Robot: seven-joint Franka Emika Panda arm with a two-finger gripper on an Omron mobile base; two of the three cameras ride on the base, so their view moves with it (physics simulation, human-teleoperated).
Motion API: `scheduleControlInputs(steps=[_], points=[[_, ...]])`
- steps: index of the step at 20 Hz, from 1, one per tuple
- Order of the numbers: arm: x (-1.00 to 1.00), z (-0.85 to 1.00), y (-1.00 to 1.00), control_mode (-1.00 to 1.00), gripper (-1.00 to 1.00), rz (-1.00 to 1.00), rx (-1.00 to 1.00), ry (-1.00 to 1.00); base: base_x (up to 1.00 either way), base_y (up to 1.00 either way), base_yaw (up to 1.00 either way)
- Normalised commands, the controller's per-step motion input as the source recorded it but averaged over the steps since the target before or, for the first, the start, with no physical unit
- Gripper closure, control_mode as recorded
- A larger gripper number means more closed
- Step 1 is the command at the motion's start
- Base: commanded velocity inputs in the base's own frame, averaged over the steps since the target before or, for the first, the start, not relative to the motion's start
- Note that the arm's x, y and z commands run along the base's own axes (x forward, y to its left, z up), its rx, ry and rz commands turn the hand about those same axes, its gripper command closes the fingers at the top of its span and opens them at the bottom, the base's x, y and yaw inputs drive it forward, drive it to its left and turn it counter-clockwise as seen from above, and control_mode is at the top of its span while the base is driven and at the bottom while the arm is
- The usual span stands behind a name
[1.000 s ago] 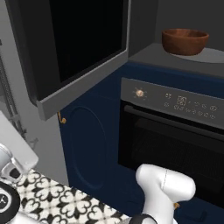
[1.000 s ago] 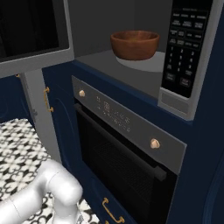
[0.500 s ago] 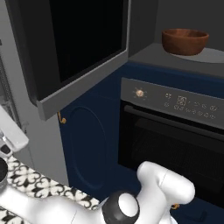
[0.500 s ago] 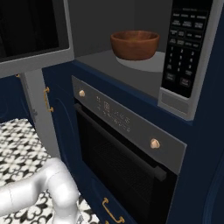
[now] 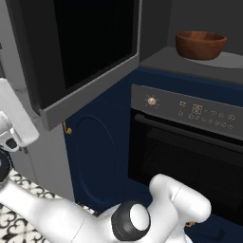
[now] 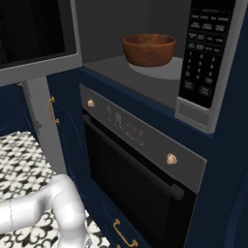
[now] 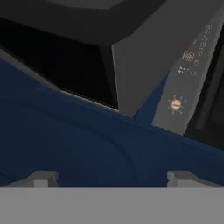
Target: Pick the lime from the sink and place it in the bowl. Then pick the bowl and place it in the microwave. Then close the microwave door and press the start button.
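Resting on the round grey turntable of the microwave [image 6: 145,80], the glossy reddish-brown wooden bowl [image 6: 148,48] sits upright; whether the lime lies inside cannot be told. The microwave door [image 5: 90,52], grey metal around black glass, hangs open. The right base view adds the keypad [image 6: 203,48]. The gripper [image 7: 113,178] faces navy cabinet panels [image 7: 78,144], fingers spread apart, holding nothing.

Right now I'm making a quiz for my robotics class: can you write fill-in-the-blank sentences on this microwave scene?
1. The bowl sits inside the ____.
2. The microwave door is swung ____.
3. The oven is mounted directly ____ the microwave.
4. Between the gripper fingers there is ____.

Missing words: microwave; open; below; nothing
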Motion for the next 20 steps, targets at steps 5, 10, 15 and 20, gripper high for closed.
scheduleControlInputs(steps=[5, 10, 15, 20], points=[[-0.15, 0.33, -0.92, -1.0, -1.0, 0.0, 0.22, -0.29, 0.0, 0.0, 0.0], [-0.78, 0.16, -1.0, -1.0, -1.0, 0.0, 0.26, -0.38, 0.0, 0.0, 0.0], [-0.9, 0.22, -0.97, -1.0, -1.0, -0.02, 0.26, -0.38, 0.0, 0.0, 0.0], [-0.01, -0.02, -1.0, -1.0, -1.0, 0.0, 0.26, -0.09, 0.0, 0.0, 0.0]])
